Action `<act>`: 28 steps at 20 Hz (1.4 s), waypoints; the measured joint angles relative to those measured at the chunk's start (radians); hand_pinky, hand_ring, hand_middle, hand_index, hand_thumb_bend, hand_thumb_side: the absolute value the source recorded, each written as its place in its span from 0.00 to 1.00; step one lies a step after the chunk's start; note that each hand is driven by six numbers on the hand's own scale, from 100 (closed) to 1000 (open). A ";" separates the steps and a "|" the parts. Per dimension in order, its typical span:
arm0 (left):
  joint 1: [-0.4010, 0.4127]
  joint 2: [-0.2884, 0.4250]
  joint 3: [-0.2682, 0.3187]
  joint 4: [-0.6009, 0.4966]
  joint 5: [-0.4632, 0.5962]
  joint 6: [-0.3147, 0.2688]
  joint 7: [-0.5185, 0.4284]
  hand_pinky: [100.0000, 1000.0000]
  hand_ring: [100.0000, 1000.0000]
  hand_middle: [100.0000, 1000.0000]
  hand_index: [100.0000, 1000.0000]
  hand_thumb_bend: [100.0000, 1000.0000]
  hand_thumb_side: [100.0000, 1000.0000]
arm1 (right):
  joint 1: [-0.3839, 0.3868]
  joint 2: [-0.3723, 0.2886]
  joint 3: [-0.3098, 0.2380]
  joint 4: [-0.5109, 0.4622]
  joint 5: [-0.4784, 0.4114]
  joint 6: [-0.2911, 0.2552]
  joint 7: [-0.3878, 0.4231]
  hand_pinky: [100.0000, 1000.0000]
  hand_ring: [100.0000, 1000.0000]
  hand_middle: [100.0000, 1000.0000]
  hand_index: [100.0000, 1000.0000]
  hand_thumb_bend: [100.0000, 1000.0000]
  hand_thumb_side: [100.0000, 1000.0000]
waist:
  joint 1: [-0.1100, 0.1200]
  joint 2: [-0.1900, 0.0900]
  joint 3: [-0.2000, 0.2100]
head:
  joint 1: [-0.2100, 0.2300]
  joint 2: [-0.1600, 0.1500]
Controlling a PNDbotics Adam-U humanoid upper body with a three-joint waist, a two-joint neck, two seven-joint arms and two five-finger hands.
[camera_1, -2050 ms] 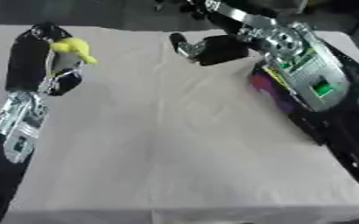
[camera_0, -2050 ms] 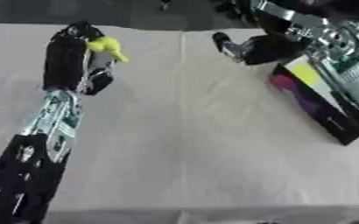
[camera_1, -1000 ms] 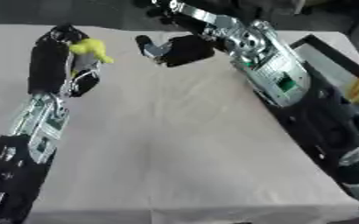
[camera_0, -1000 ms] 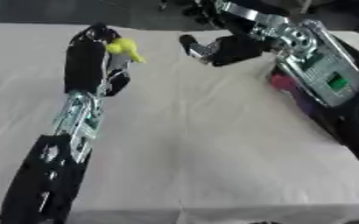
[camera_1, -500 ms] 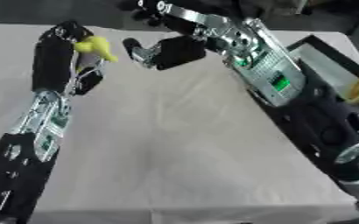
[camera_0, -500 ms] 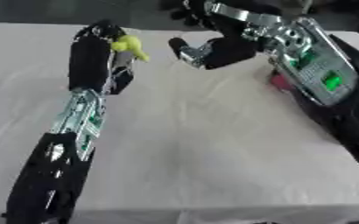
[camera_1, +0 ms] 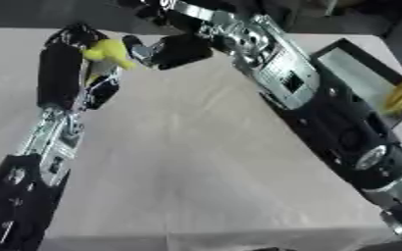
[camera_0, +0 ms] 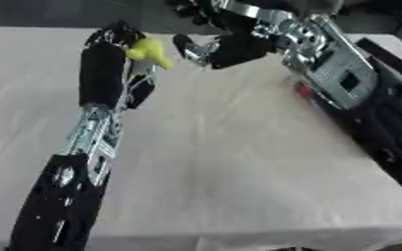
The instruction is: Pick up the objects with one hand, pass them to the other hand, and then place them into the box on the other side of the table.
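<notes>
Above the table's far left, your left hand (camera_0: 110, 59) grips a yellow toy (camera_0: 149, 50); bring the spread-fingered right hand (camera_0: 217, 49) around it before letting go.

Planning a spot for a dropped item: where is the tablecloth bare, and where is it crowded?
Bare: the white tablecloth between the left arm and right arm, down to the near edge. Crowded: the far middle, where the left hand with its yellow object meets the right hand; also beside the box.

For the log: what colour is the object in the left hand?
Yellow object; left eye view shows it best.
</notes>
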 measured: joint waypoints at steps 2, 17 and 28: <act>0.000 -0.008 0.000 0.000 -0.010 0.004 0.004 0.58 0.51 0.45 0.47 0.00 0.00 | -0.002 0.002 0.003 0.005 -0.002 0.004 -0.005 1.00 1.00 1.00 1.00 0.00 0.36 | -0.003 0.000 0.002 | -0.005 0.000; -0.033 -0.028 -0.003 0.001 -0.113 -0.057 0.027 0.58 0.52 0.45 0.48 0.00 0.00 | -0.021 0.011 0.036 0.006 -0.054 0.079 0.037 1.00 1.00 1.00 1.00 0.00 0.52 | -0.013 0.000 -0.004 | -0.014 0.000; -0.038 -0.028 -0.004 0.012 -0.104 -0.083 0.058 0.56 0.51 0.44 0.48 0.00 0.00 | -0.021 0.014 0.037 0.006 -0.034 0.074 0.040 1.00 1.00 1.00 1.00 0.00 0.34 | -0.014 0.000 -0.010 | -0.010 0.000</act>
